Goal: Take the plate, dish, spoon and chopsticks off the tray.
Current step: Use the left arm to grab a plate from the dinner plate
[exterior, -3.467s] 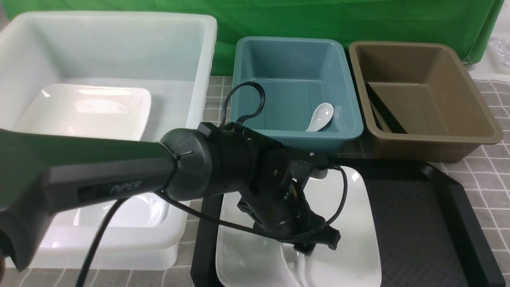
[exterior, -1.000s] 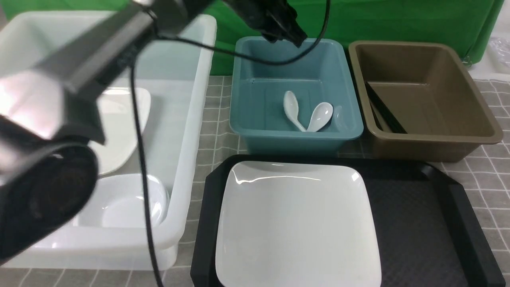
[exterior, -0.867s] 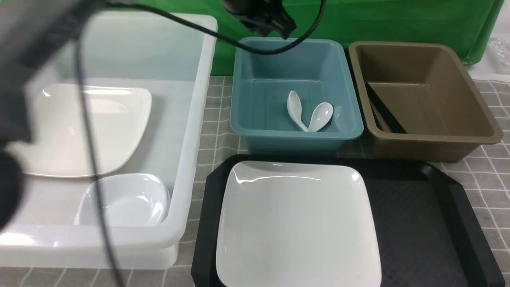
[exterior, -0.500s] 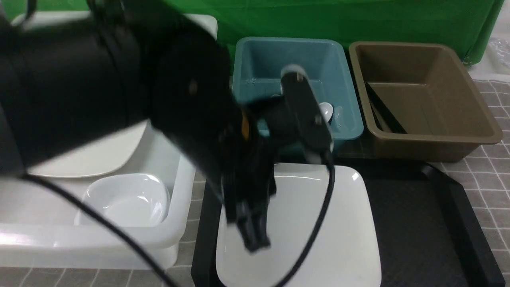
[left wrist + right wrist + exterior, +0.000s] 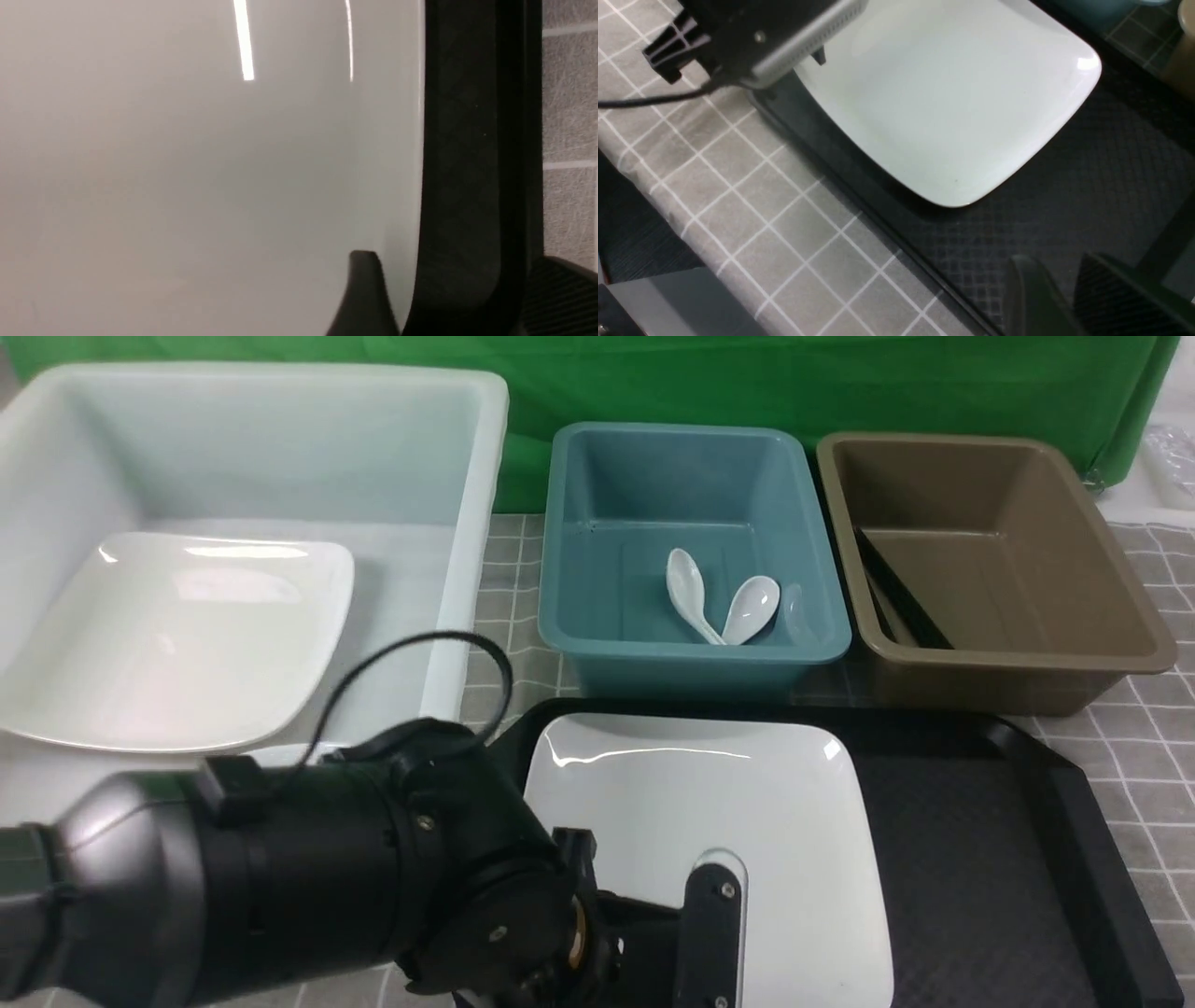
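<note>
The left gripper [image 5: 455, 263], jaws spread and empty, is straddling the near edge of the plate [image 5: 709, 803]; it should be closing squarely on that rim before lifting toward the white tub [image 5: 467, 523]. The right gripper [image 5: 1069, 289] is hovering slightly parted, holding nothing. The plate is lying flat and face up on the tray's [image 5: 980, 859] left half, and being square it is showing no long axis, its edges parallel to the tray's.

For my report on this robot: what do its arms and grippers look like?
The left arm is black, with rounded joint housings, small screws and a greyer forearm; a thin black cable loops above it. A silver perforated box is mounted on it. The left gripper and right gripper have matte black fingers, each with a ribbed pad. Nothing else of the right arm shows.
</note>
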You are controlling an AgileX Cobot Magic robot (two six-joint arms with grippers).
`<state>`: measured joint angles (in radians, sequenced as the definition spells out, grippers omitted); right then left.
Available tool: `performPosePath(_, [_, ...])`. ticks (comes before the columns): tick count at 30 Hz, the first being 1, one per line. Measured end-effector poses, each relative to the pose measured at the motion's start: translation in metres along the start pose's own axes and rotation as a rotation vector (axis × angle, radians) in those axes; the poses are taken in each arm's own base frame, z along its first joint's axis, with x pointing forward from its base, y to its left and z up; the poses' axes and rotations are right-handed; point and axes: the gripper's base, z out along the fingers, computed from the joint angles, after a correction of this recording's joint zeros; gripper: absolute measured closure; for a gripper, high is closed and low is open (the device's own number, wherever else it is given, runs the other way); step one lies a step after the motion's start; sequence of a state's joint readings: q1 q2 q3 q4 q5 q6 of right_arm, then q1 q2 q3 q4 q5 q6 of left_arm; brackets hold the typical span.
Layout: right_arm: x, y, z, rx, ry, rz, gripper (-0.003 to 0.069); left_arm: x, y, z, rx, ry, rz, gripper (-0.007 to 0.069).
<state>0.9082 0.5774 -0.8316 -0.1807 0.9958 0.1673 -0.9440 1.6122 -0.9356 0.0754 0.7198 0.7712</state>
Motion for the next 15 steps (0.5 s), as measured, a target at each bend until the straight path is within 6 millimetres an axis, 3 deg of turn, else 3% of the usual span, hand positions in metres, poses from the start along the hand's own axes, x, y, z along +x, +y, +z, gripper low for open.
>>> performPosePath(8, [0.0,0.0,0.0,0.0,0.0,0.0,0.0463,0.003,0.005,0.026,-0.018,0.08,0.089,0.0162])
performPosePath(15, [0.0,0.0,0.0,0.0,0.001,0.0,0.0463,0.004,0.009,0.036,-0.06,0.111,0.111,0.0165])
